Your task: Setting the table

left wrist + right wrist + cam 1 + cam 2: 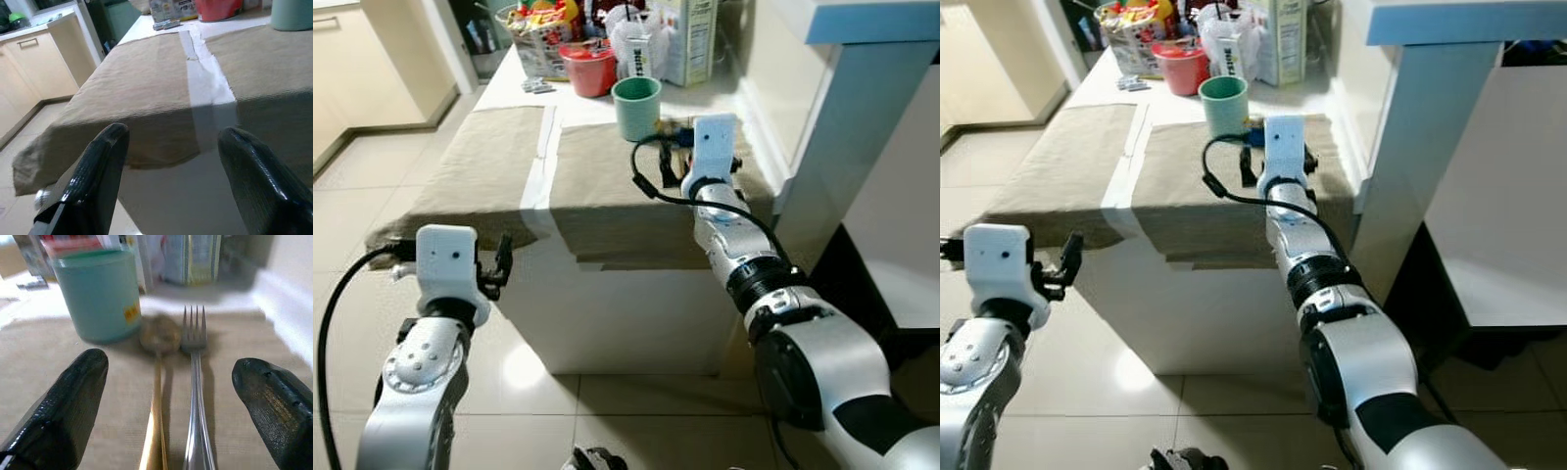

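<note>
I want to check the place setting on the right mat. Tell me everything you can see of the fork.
The fork is silver, shiny metal as it looks, with four tines. It lies flat on the tan placemat, tines pointing toward the far cartons. A gold-toned spoon lies close beside it, parallel; whether they touch is unclear. The green cup stands just left of the spoon's bowl. The right gripper hangs over the handle, jaws open, not touching it.

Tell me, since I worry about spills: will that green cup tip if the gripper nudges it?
The green cup looks a little taller than wide, upright on the placemat, so it could tip if nudged high up. It looks like light plastic, so even a soft push from the right gripper might shift it.
</note>
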You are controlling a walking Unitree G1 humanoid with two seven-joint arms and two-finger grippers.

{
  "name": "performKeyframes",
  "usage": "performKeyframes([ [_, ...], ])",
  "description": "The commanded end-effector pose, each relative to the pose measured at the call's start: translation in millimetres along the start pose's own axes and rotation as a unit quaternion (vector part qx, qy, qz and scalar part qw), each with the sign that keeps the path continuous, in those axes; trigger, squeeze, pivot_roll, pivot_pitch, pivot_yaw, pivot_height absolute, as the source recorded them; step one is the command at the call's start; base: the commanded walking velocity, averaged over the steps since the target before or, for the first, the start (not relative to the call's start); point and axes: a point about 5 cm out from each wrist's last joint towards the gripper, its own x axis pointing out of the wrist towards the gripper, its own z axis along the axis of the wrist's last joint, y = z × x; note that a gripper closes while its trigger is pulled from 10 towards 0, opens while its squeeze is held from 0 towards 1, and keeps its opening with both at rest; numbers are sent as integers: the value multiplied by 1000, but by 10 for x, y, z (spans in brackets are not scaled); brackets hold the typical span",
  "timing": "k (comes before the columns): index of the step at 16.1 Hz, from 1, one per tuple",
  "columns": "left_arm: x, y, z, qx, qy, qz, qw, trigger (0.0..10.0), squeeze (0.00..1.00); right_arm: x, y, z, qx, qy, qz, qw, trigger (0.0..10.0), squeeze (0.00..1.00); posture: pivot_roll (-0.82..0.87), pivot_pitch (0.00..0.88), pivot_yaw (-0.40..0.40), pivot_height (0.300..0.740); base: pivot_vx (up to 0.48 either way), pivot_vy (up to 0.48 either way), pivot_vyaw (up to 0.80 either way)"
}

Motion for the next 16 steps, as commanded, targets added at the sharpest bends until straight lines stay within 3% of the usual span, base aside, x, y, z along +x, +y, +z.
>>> performKeyframes([
  [1,-27,39,16,6,2,4,1000,10000,0,17,8,41,4,0,-4,1000,10000,0,173,97,133,740,0,0,0],
  [9,-31,-17,13,-1,10,-2,1000,10000,0,-29,-50,-248,-23,67,-12,997,10000,0,151,105,117,740,0,0,0],
  [10,-32,-17,11,-2,11,-1,1000,10000,0,-32,-58,-264,-27,72,-14,997,3686,0,150,105,115,740,0,0,0],
  [11,-31,-19,12,-2,11,-1,1000,10000,0,-33,-56,-270,-24,74,-12,997,0,0,149,105,115,740,0,0,0],
  [16,-17,-31,21,-4,12,-4,1000,10000,0,-39,-39,-297,-12,84,-6,996,0,0,145,107,116,740,0,0,0],
])
